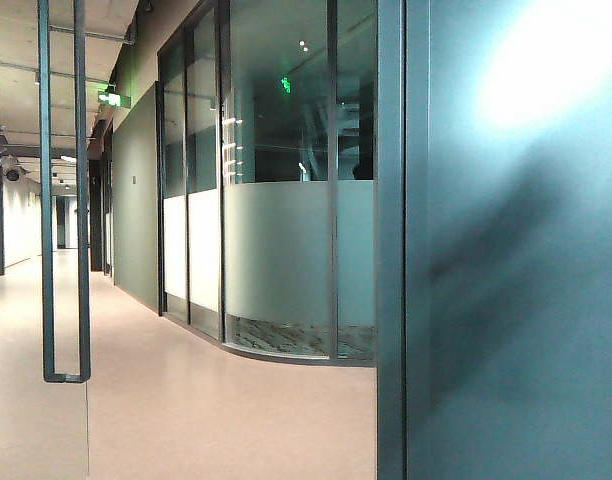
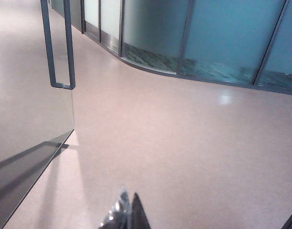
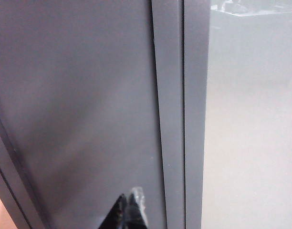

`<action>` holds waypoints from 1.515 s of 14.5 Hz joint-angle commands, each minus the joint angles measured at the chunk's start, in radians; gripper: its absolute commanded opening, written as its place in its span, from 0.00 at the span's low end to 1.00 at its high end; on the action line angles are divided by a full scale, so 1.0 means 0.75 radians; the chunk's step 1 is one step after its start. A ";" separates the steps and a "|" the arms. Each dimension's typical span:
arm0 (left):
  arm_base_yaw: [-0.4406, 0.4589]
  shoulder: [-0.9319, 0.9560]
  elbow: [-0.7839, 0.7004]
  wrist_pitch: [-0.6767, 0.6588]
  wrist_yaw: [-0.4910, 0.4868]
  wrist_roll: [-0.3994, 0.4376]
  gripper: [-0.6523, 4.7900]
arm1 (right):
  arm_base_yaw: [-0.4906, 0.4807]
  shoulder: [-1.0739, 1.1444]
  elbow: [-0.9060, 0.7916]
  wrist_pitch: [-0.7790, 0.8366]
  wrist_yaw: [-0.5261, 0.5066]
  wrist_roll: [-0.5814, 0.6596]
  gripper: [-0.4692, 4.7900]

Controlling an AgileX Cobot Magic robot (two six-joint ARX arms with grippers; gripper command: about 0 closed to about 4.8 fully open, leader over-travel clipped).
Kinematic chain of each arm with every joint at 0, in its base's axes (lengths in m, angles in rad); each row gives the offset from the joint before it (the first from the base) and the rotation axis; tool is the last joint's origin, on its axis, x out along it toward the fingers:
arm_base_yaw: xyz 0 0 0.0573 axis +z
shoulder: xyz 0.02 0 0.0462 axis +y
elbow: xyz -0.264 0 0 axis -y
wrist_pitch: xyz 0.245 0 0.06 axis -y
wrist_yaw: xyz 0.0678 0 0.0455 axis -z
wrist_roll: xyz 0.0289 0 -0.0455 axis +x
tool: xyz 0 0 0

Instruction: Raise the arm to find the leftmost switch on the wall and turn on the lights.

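Note:
No switch shows in any view. In the left wrist view my left gripper (image 2: 129, 196) is shut with nothing in it, its tips together above the pinkish floor (image 2: 184, 133). In the right wrist view my right gripper (image 3: 128, 195) is shut and empty, close in front of a dark grey wall panel (image 3: 79, 105) beside a vertical grey frame post (image 3: 179, 109). Neither gripper appears in the exterior view.
A glass door with a long dark handle (image 1: 64, 200) stands at the left, also in the left wrist view as the handle (image 2: 57, 47). A curved frosted glass partition (image 1: 276, 250) lines the corridor. A teal wall panel (image 1: 516, 280) fills the right.

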 commanded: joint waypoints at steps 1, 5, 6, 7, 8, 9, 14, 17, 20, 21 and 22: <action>0.001 -0.001 0.003 0.011 0.001 0.006 0.11 | 0.002 -0.003 0.002 0.023 -0.002 0.005 0.09; 0.001 -0.001 0.003 0.012 0.005 0.005 0.11 | 0.001 -0.003 0.002 0.025 -0.002 0.005 0.09; 0.001 -0.001 0.003 0.013 0.005 0.005 0.11 | 0.002 -0.003 0.002 0.034 -0.003 0.006 0.09; 0.001 -0.001 0.003 0.013 0.004 0.005 0.11 | 0.002 -0.003 0.002 0.060 -0.003 0.006 0.09; 0.001 -0.001 0.003 0.019 0.001 0.004 0.11 | 0.002 -0.003 0.002 0.102 -0.002 0.006 0.09; 0.001 -0.001 0.003 0.074 0.003 -0.026 0.11 | 0.002 -0.003 0.002 0.152 -0.002 0.006 0.09; -0.002 -0.001 0.038 0.822 0.066 -0.210 0.11 | 0.001 -0.003 0.094 0.511 -0.002 0.006 0.09; -0.001 0.007 0.223 0.848 0.061 -0.209 0.11 | 0.001 0.011 0.288 0.545 0.065 0.005 0.09; 0.004 0.037 0.429 0.849 -0.050 -0.194 0.11 | -0.001 0.185 0.467 0.718 0.108 0.004 0.09; 0.004 0.092 0.509 0.850 -0.070 -0.195 0.11 | 0.000 0.300 0.542 0.829 0.099 0.005 0.09; 0.004 0.157 0.585 0.851 -0.065 -0.195 0.11 | 0.000 0.425 0.636 0.921 0.087 0.005 0.09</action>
